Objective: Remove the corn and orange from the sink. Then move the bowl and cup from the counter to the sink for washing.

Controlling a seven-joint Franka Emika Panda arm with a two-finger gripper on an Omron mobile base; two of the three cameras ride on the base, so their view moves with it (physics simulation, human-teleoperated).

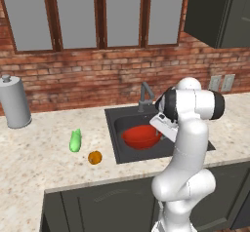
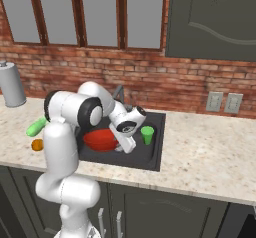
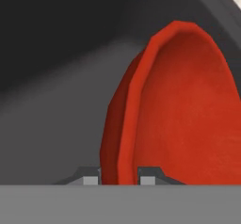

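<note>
The red bowl (image 1: 141,136) is seen inside the dark sink (image 1: 113,124), with its rim clamped between the two fingers (image 3: 92,180), which are set narrow on either side of the bowl's wall. In the hand view the rim is seen rising from between the finger tips, with the dark sink wall behind it. In the right base view the gripper (image 2: 119,149) is lowered into the basin at the right end of the bowl (image 2: 101,139), and the view of part of the bowl is blocked by the white arm.

The green cup (image 2: 147,135) is seen upright at the right side of the sink, just beside the robot's wrist; it rests in the basin. The faucet (image 1: 145,95) stands at the back edge of the sink, behind the bowl.

On the speckled surface (image 1: 39,153) to the left of the sink, the corn (image 1: 75,141) is laid down, and the orange (image 1: 94,157) is placed near it, closer to the front edge. A grey canister (image 1: 14,102) stands far left against the brick wall (image 1: 88,75). Two wall outlets (image 2: 224,102) are mounted to the right, well apart from the sink.
</note>
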